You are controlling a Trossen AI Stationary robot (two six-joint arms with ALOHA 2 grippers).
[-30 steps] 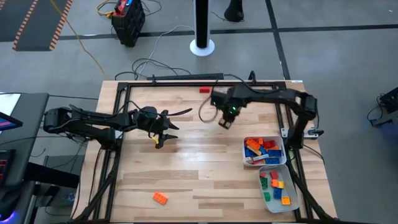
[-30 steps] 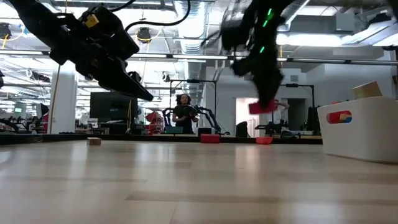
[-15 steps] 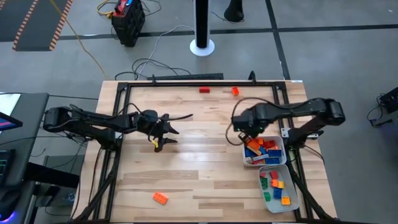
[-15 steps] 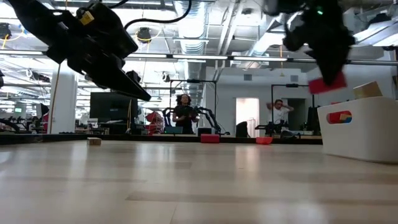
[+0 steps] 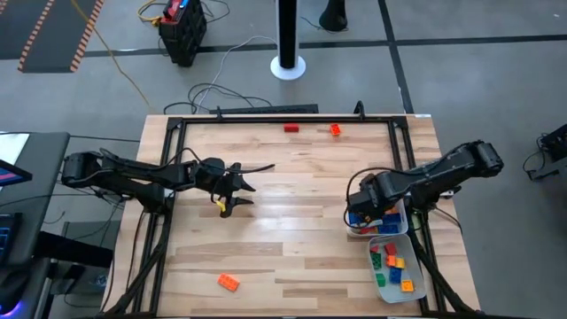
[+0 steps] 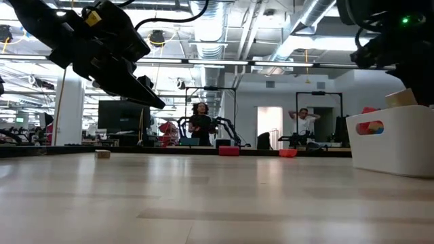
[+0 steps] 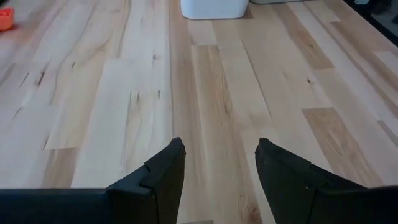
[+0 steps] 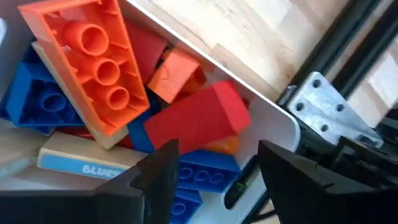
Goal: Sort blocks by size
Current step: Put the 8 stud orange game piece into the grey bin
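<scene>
With its fingers parted and empty, the right tool (image 5: 368, 213) is held directly over the red oblong block (image 8: 198, 116) in the farther white tray (image 5: 404, 222).

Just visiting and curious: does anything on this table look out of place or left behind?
Yes. Three blocks lie loose, apart from the two white trays: an orange block near the table's front edge, and a red block and a small orange block by the far edge.

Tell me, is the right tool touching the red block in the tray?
Apart. The right wrist view shows the right tool open, with the red block lying loose beyond its fingertips in the tray.
</scene>
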